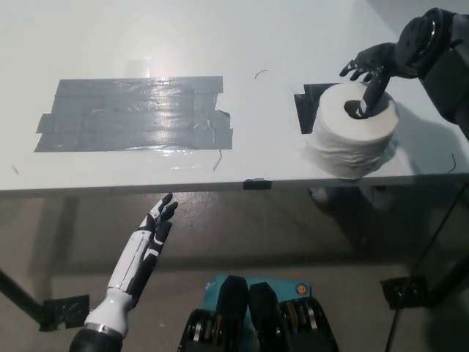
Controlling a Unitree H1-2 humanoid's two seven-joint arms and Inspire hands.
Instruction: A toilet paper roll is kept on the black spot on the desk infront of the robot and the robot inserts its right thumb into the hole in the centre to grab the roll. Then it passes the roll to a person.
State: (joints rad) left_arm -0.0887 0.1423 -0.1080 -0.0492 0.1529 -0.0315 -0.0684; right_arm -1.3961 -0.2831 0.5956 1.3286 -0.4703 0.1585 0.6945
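Toilet paper roll: white, soft, thick cylinder with slightly ragged, layered paper at its lower edge; stands on end at the right of the frame, close to the near edge of the desk. Its long axis is upright, the round brown-rimmed hole facing up toward the camera. It sits on and mostly covers a black spot, a dark angular patch of which shows at the roll's upper left.

Right hand: black, matte, reaching in from the upper right corner above the roll. One digit points down into the centre hole; the other fingers are spread apart over the roll's far rim, not closed on its side. The roll rests on the desk, not yet gripped.

Left hand: white with black segments, at the lower left below the desk edge, palm flat, fingers extended and loose, holding nothing.

Desk: pale, smooth, slightly glossy top.

Tape patch: wide grey rectangle of overlapping strips at the left centre, wrinkled and shiny, with torn, uneven ends.
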